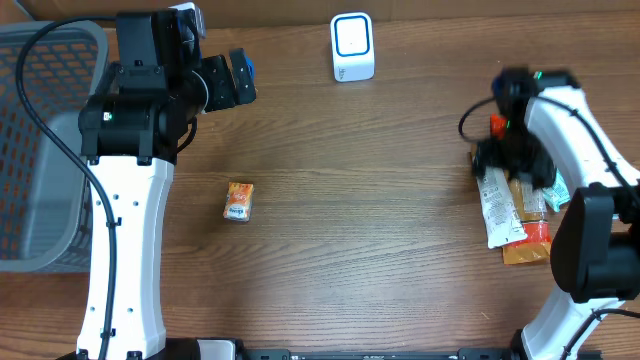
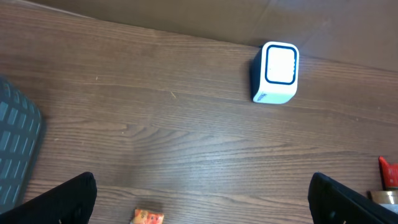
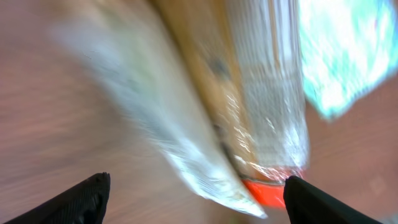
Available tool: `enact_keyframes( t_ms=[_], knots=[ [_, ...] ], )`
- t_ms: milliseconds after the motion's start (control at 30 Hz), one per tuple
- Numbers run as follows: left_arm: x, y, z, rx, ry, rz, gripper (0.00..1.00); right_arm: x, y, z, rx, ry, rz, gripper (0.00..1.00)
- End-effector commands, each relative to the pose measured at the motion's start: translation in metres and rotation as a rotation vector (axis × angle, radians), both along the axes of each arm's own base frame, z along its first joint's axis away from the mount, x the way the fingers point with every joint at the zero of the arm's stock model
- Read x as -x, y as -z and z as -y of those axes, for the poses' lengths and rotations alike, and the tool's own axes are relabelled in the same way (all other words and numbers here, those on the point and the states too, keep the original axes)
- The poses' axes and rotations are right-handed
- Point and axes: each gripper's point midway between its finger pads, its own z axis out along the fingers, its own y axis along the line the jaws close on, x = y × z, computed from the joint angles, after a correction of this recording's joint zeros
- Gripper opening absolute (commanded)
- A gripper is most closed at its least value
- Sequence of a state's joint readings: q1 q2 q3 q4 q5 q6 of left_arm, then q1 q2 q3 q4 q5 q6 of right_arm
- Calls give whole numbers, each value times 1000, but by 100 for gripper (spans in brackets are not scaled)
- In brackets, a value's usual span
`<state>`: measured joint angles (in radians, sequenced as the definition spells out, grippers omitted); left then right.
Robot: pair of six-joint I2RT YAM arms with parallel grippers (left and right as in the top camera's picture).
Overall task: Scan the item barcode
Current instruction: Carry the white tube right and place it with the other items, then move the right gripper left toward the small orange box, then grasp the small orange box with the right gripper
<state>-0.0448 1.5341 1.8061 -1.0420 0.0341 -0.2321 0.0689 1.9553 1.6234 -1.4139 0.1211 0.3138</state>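
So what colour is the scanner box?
Scanner box: white, blue-ringed face; best in left wrist view.

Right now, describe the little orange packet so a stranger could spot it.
Start at the grey mesh basket at the table's left edge and go right, past the left arm's white column. The small orange packet lies alone on bare wood there. Unlike the long wrappers piled at the far right, it is short, squarish and isolated.
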Motion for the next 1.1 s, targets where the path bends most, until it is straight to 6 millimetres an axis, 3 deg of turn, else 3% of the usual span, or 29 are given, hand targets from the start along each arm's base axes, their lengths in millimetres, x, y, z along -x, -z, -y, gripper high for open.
enact_keyframes(
  t_ms=[0,167,267,400,567,700,933,1067],
  knots=[
    [-1,-1,-1,-6,11,3,100,-39,-43,-62,-255,-115,188,91],
    [-1,-1,-1,-6,11,3,100,-80,-73,-174,-644,-310,410,92],
    [-1,-1,-1,-6,11,3,100,-91,-71,-232,-720,-378,483,93],
    [-1,-1,-1,-6,11,3,100,-88,-52,-306,-788,-472,515,93],
    [-1,-1,-1,-6,11,3,100,-64,-21,-389,-859,-598,521,93],
    [-1,-1,-1,-6,11,3,100,-46,5,-425,-826,-576,510,91],
    [-1,-1,-1,-6,11,3,100,1,40,-470,-823,-483,410,73],
    [-1,-1,-1,-6,11,3,100,18,53,-476,-806,-457,362,61]
  ],
)
